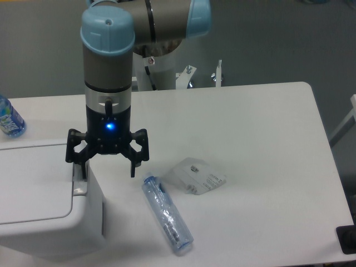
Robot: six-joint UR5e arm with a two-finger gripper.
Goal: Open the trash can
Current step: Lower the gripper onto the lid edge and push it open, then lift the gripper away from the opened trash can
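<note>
The trash can [39,211] is a large white boxy bin at the lower left, with a flat lid [30,183] lying shut and a small grey latch [79,189] at the lid's right edge. My gripper [105,167] hangs tilted down from the arm with its jaws spread wide open and empty. Its left finger [75,162] is right above the grey latch, close to or touching it; I cannot tell which. Its right finger [135,161] hangs over the table just right of the bin.
A clear plastic bottle [167,214] lies on its side on the white table [261,139] right of the bin. A crumpled clear wrapper [197,176] lies beside it. A blue-labelled bottle [8,118] stands at the far left edge behind the bin.
</note>
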